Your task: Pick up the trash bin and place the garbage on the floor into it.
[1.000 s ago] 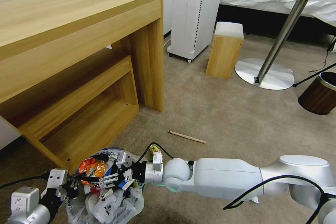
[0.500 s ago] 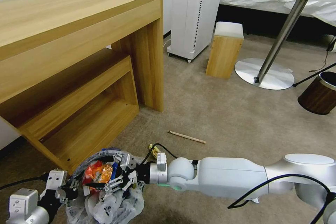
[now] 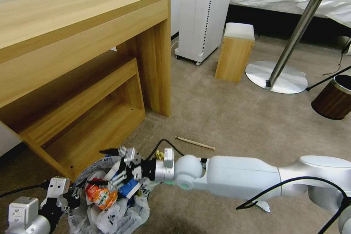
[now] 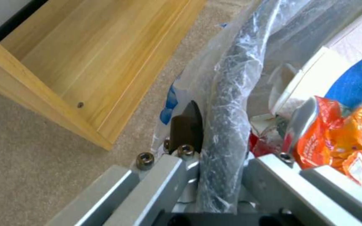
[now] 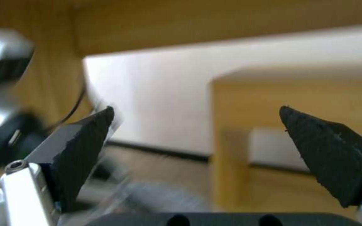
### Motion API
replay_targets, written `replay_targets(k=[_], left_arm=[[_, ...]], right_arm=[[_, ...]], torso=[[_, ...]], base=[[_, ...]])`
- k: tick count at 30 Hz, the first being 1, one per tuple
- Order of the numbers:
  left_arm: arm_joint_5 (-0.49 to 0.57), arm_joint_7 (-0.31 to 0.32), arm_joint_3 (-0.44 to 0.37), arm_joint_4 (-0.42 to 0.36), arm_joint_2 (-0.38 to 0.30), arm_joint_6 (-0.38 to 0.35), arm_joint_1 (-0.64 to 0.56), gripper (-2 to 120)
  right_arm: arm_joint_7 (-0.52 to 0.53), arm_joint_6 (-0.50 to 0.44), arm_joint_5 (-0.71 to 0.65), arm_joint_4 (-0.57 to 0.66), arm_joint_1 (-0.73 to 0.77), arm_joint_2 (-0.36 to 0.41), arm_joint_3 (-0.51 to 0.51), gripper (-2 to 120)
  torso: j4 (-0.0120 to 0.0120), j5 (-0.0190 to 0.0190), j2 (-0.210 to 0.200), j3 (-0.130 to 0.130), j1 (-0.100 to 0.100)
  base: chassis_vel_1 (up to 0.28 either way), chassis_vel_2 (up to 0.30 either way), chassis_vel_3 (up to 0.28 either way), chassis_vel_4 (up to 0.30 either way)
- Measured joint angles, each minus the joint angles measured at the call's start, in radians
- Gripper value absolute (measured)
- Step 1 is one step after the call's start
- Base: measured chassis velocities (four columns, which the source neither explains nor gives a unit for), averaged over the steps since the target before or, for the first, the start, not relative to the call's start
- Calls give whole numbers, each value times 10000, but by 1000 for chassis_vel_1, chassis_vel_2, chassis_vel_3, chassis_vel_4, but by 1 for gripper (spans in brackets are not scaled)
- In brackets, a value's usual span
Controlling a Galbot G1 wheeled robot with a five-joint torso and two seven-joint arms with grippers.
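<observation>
My right pincer (image 3: 106, 166) hangs with its black tips spread wide and empty just over the small round dark-framed trash bin lined with crinkly whitish plastic (image 3: 109, 204), while my left pincer (image 4: 214, 157) is clamped on that bin's bagged rim at its 9 o'clock edge. Inside, an orange and red snack wrapper (image 3: 102, 195) sits high on the pile beside a blue-and-white carton (image 3: 128, 187), so I judge a careless sweep of the open tips could snag the loose liner or flick the wrapper back onto the beige-brown carpet floor (image 3: 226, 117). A thin wooden stick (image 3: 194, 143) lies at 1 o'clock from the bin, with a small yellow scrap (image 3: 158, 154) nearer; both are slim, and I may pinch carpet instead.
</observation>
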State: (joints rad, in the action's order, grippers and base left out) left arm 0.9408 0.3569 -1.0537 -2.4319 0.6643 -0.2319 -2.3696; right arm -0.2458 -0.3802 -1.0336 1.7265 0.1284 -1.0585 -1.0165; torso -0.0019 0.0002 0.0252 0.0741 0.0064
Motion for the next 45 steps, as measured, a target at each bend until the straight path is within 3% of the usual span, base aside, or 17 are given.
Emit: replay_targets(k=[2,5,6,9,11,13,14,17,18,21,25,31,36,45], left_arm=[[-39,-34,-9,8,11,0,-1,0],[-75,-80,68,97,-32,-3,155,0],[-75,-80,68,97,-32,-3,155,0],[-115,-116,269,175,-61,17,401,0],[-146,-128,310,199,-67,28,451,0],[-296,-190,537,272,-90,71,675,0],[-296,-190,537,272,-90,71,675,0],[-506,-327,723,347,-25,107,799,0],[-506,-327,723,347,-25,107,799,0],[-618,-391,757,404,-105,129,851,0],[-719,-391,892,443,-106,136,947,0],[-1107,-360,1092,449,200,125,977,0],[-1161,66,1033,245,613,-27,870,0],[-1333,241,754,193,1178,-29,610,0]], right_arm=[[58,50,1,131,-41,292,405,100],[661,276,228,187,154,1384,1899,100],[661,276,228,187,154,1384,1899,100],[1836,421,706,189,1122,2292,3299,100],[2104,519,852,217,1384,2462,3619,100],[3572,1083,1626,258,2878,3108,5166,100],[3572,1083,1626,258,2878,3108,5166,100],[5084,1427,2153,332,4402,3613,6751,100],[5084,1427,2153,332,4402,3613,6751,100],[5417,1687,2753,578,5687,4032,8073,100],[5538,1846,3255,689,6663,4165,8880,100],[6616,2463,3835,932,8930,3980,11016,100],[6395,2418,4442,991,10408,3636,12566,100],[5837,2091,5048,79,11392,3369,13552,100]], torso=[[1,0,0,1,0],[-3,2,0,0,0],[-3,2,0,0,0],[-2,3,0,1,1],[-3,3,0,1,1],[-7,3,0,1,0],[-7,3,0,1,0],[-6,3,0,0,0],[-6,3,0,0,0],[-1,1,0,-1,0],[-3,2,0,0,1],[-2,2,0,0,0],[-2,4,0,0,0],[-3,0,0,0,0]], base=[[0,0,0,0],[0,0,0,0],[0,0,0,0],[0,0,0,0],[0,0,0,0],[0,0,0,0],[0,0,0,0],[0,0,0,0],[0,0,0,0],[0,0,0,0],[0,0,0,0],[0,0,0,0],[0,0,0,0],[0,0,0,0]])
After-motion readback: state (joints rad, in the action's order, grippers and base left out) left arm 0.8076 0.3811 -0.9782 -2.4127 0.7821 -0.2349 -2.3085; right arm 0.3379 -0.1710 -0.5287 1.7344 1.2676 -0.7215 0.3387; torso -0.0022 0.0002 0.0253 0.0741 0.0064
